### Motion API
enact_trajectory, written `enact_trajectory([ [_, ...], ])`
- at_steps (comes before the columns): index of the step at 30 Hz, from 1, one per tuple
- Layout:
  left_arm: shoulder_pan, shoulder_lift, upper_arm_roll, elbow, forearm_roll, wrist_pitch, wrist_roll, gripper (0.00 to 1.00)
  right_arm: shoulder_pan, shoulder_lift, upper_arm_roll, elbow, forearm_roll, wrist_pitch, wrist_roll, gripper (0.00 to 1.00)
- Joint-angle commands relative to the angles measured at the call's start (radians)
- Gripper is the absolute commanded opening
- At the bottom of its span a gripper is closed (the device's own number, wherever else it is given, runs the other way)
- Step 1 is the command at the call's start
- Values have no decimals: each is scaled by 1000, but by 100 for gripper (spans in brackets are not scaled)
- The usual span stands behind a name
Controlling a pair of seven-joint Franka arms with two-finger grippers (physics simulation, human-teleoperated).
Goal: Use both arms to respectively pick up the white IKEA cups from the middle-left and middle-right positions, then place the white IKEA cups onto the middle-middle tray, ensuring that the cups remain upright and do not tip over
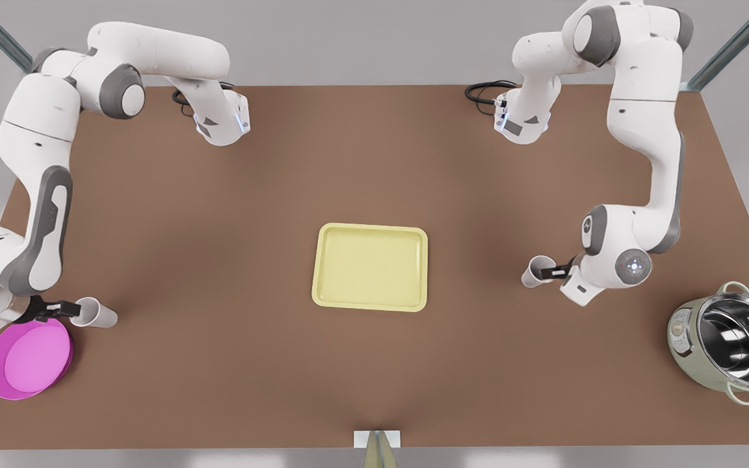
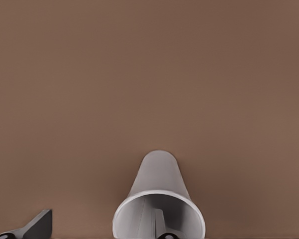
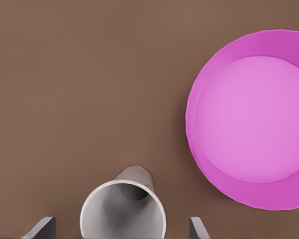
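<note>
At right gripper (image 1: 65, 305): fingers spread wide, holding nothing, one pad (image 3: 40, 228) on each side of the first cup (image 1: 96, 314), neither touching its wall. Mouth of that cup open toward the wrist, base farther out past the fingertips, so long axis roughly in line with the reach. Just beside the hand, on its flank, the magenta dish (image 1: 28, 359), apart from the cup. Farther out past the cup, well apart, the tray (image 1: 370, 266).

At left gripper (image 1: 560, 270): also open and holding nothing. In the wrist view, one finger (image 2: 32, 226) clear of the second cup (image 1: 537, 270), the other showing at the rim and seemingly inside the mouth; hard to say whether touching. Tray again straight on beyond the cup, nearer than to the other hand. Steel pot (image 1: 732, 344) off behind the wrist.

Likely next: close on each cup, then carry inward along the line already faced, keeping mouths up.
</note>
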Motion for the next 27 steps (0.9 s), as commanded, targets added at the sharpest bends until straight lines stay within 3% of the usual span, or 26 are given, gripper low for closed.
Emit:
enact_trajectory([
  [1, 1, 0, 0, -21, -24, 75, 120, 100, -1, 20, -3, 0, -9, 40, -356, 100],
  [6, 1, 31, 3, -56, -24, 132, 135, 100, -1, 55, -18, 8, -24, 71, -356, 100],
  [7, 1, 31, 3, -54, -26, 141, 129, 88, -1, 61, -20, 8, -24, 74, -357, 100],
  [8, 1, 31, 3, -53, -32, 142, 128, 68, -1, 63, -20, 6, -22, 74, -356, 100],
  [9, 1, 29, 3, -51, -59, 145, 128, 64, -1, 65, -20, 3, -22, 74, -356, 100],
  [10, 1, 28, 3, -51, -78, 148, 128, 52, -1, 74, -20, 5, -21, 74, -356, 100],
  [12, -1, 28, 3, -51, -78, 150, 129, 51, -1, 84, -20, 3, -16, 74, -354, 100],
  [18, -6, 31, 3, -51, -103, 141, 128, 24, -11, 114, -18, 0, -12, 74, -356, 100],
  [21, -16, 35, -17, 36, -103, 60, 100, 21, -15, 118, -18, 0, -12, 74, -354, 100],
  [23, -21, 35, -97, 150, -101, -40, -58, 21, -18, 118, -18, 2, -12, 73, -360, 81],
  [26, -36, 52, -284, 217, -95, -45, -401, 21, -17, 118, -18, 2, -10, 64, -372, 60],
  [27, -122, 84, -296, 260, -95, -37, -536, 21, -17, 118, -17, 2, -16, 64, -372, 52],
])
